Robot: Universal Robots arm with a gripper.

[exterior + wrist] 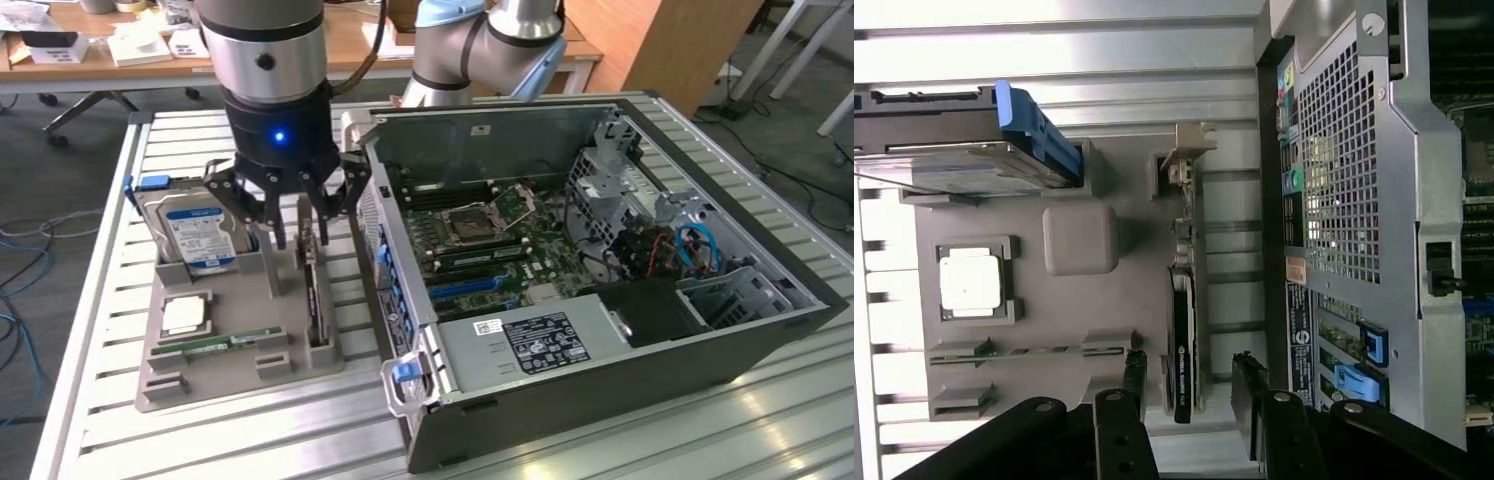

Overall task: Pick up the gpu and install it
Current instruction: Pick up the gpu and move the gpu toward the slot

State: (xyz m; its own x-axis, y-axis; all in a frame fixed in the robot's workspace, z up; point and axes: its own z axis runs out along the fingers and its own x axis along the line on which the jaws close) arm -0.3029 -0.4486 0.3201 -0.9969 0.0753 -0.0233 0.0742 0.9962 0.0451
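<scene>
Slots in a grey holder tray (240,375) (1054,320) keep the gpu (316,300) (1182,300) upright on its long edge, a thin dark card with its silver bracket (1189,150) at one end. It stands along the side of the tray that faces the computer case (601,250) (1354,180), just beside the case's rear panel but apart from it.

Directly above the card hangs the hand (304,225) (1192,392), pointing straight down. It is open, its two black fingers (1134,385) spread wide, one on either side of the card's line. In the wrist view there is a gap between each finger and the card, so nothing is gripped.

Other parts share the tray: a hard drive (200,230) (954,150) with a blue-white label stands at its far end, a square processor chip (184,315) (972,282) lies flat in a pocket, and a narrow green memory stick (220,343) (1024,352) lies near the front.

Tray and case both rest on the slatted metal worktop (267,440) (1104,60). The tray lies toward the edge at the exterior view's left. The case, open with its board exposed, lies on its side toward the exterior view's right.
</scene>
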